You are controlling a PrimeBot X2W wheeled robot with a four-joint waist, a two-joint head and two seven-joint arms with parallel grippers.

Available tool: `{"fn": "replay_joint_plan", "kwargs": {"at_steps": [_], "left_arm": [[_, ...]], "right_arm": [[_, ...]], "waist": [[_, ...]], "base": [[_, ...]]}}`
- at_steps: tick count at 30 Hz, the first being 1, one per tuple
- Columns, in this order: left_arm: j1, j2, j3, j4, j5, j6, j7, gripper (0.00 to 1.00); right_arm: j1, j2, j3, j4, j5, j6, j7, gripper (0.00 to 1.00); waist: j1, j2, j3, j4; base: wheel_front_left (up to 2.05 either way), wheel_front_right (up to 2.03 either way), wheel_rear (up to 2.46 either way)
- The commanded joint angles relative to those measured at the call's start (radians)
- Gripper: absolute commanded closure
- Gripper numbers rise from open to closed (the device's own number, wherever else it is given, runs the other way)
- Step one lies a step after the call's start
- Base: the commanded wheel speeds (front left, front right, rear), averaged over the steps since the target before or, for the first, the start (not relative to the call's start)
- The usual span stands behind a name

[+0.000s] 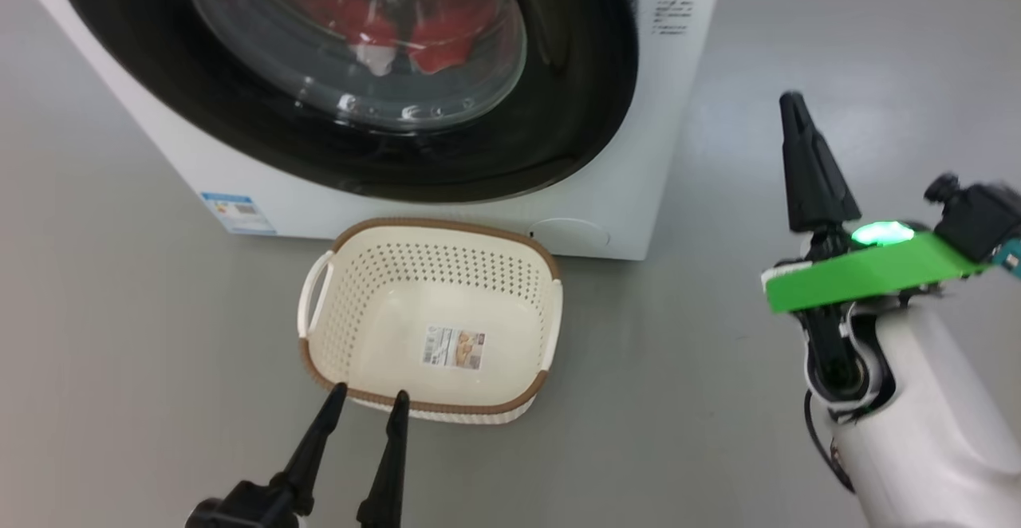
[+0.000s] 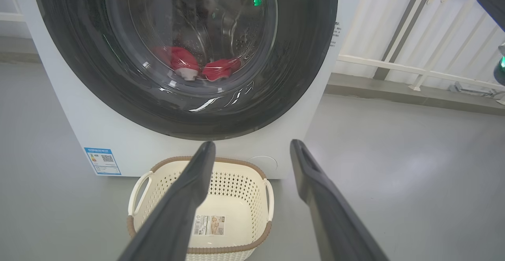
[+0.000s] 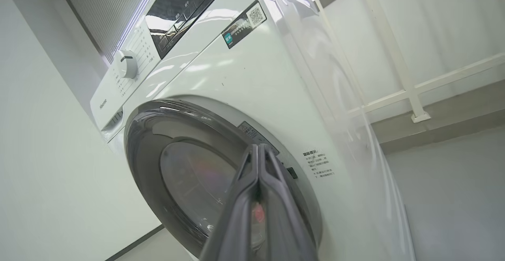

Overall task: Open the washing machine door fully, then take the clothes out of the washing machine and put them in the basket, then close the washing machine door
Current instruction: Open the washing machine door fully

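The washing machine (image 1: 638, 193) stands white at the top of the head view. Its door (image 1: 582, 97), a glossy black rim around a glass bowl, lies flush against the front. Behind the glass lie the red clothes (image 1: 447, 25), which the left wrist view shows low in the drum (image 2: 181, 60). The cream basket (image 1: 447, 227) sits on the floor just before the machine, with only a paper label in it. My left gripper (image 1: 365, 394) hangs open at the basket's near rim (image 2: 244, 165). My right gripper (image 1: 793, 104) is shut on nothing, right of the machine, pointing toward the door's right edge (image 3: 258, 148).
Grey floor (image 1: 678, 400) spreads around the basket and to the right of the machine. A white railing (image 2: 414, 68) runs behind at the right. A control panel with a round knob (image 3: 126, 64) tops the machine. A blue label (image 1: 238, 213) marks its lower left front.
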Motion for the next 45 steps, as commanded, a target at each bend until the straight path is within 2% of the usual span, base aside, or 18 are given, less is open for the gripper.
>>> {"fn": "replay_joint_plan", "kwargs": {"at_steps": [1,5,14,20,31,45], "left_arm": [[-0.035,0.005,0.022,-0.025,-0.007,0.005,-0.012,0.0],[-0.058,0.005,0.004,-0.025,-0.022,0.011,-0.012,0.0],[-0.098,0.005,-0.024,-0.026,-0.046,0.017,-0.012,0.0],[-0.129,0.005,-0.043,-0.03,-0.063,0.021,-0.012,0.0],[-0.185,0.005,-0.079,-0.029,-0.098,0.026,-0.012,0.0],[-0.205,0.005,-0.101,-0.029,-0.122,0.031,-0.012,0.0]], "right_arm": [[-0.053,-0.008,0.032,-0.014,0.019,0.008,-0.006,1.0],[-0.129,-0.043,0.049,0.024,0.084,0.008,-0.006,1.0],[-0.292,-0.133,0.103,0.113,0.343,0.008,-0.003,1.0],[-0.407,-0.188,0.123,0.169,0.486,0.008,0.04,1.0],[-0.573,-0.245,0.182,0.273,0.696,0.008,0.295,1.0],[-0.681,-0.265,0.197,0.388,0.827,0.008,0.564,1.0]], "waist": [[0.0,0.0,0.048,0.049],[0.0,0.0,0.076,0.08],[0.0,0.0,0.132,0.126],[0.0,0.0,0.179,0.148],[0.0,0.0,0.25,0.187],[0.0,0.0,0.28,0.217]], "base": [[0.0,0.0,0.0],[0.0,0.0,0.0],[0.0,0.0,0.0],[0.0,0.0,0.0],[0.0,0.0,0.0],[0.0,0.0,0.0]]}}
